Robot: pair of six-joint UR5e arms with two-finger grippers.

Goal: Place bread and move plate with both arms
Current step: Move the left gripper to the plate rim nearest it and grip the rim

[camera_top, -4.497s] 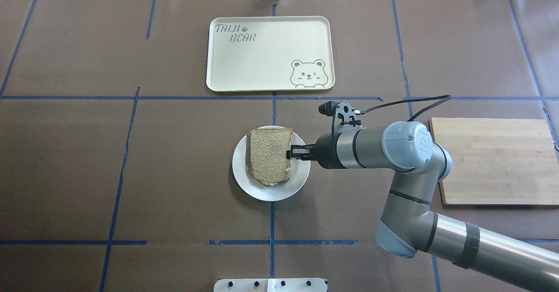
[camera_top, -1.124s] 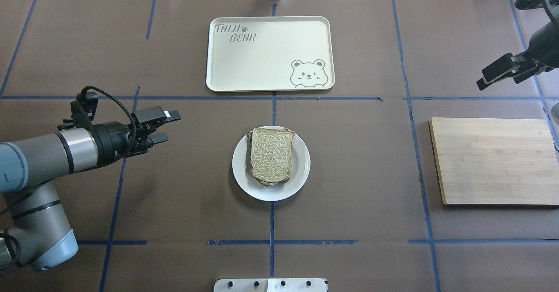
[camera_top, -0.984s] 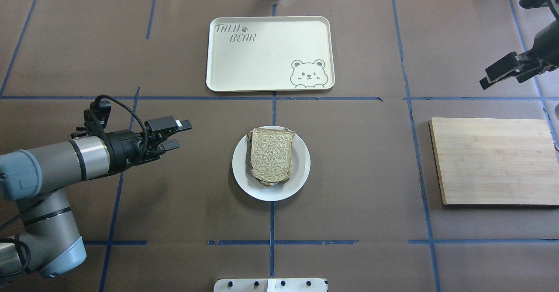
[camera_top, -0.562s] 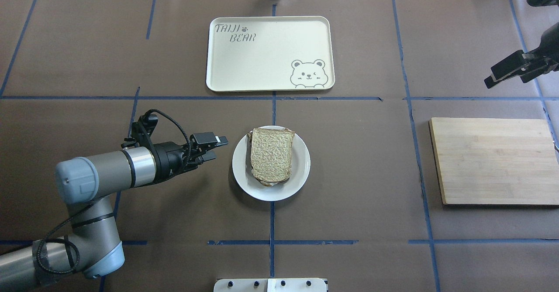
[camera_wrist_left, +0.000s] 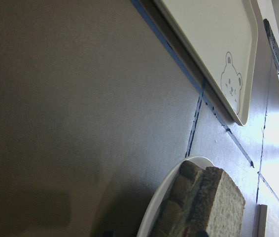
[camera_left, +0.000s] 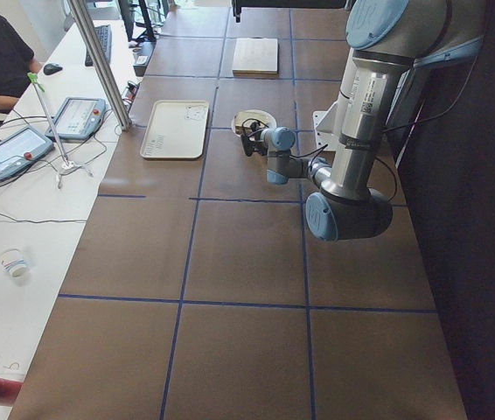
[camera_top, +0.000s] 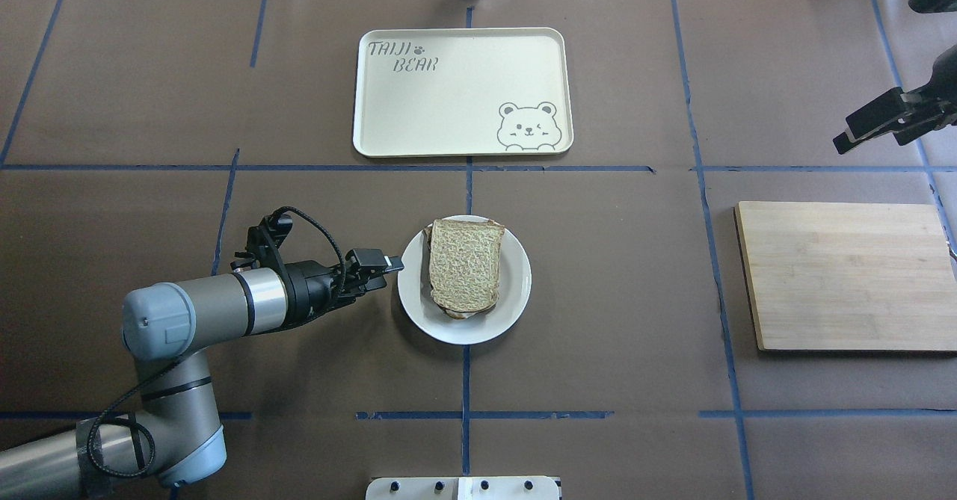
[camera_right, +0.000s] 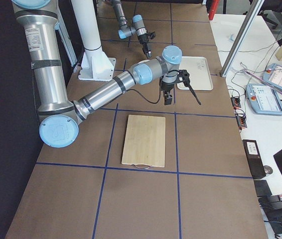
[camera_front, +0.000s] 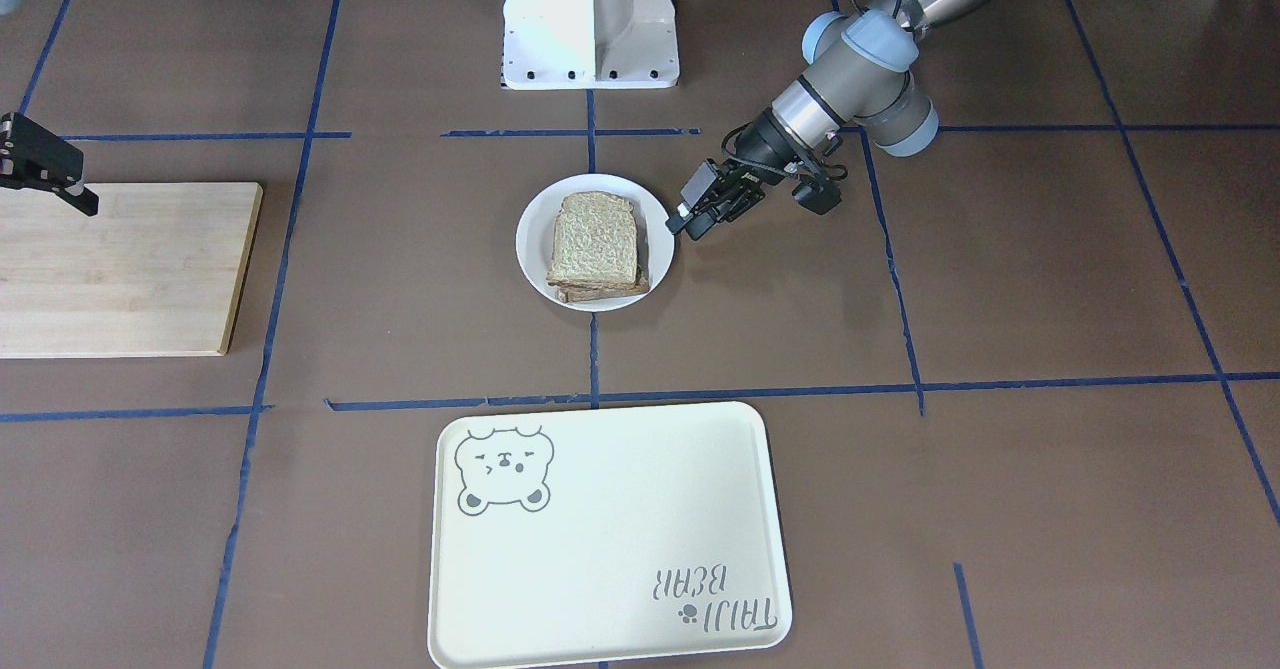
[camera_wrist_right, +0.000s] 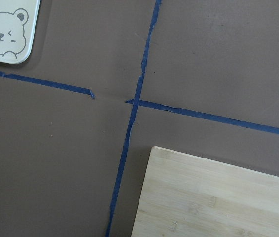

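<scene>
Matte brown table (camera_top: 598, 298), round white plate (camera_top: 517, 285)

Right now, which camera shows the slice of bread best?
The overhead exterior view: the bread lies whole, unblocked, on the plate. Front-facing shows it too; the left wrist catches only a corner; exterior left shows a speck; the others miss it.

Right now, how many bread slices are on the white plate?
2 visible: the bread on top and a lower slice peeking out beneath it, stacked on the plate. Anything between them is hidden.
</scene>
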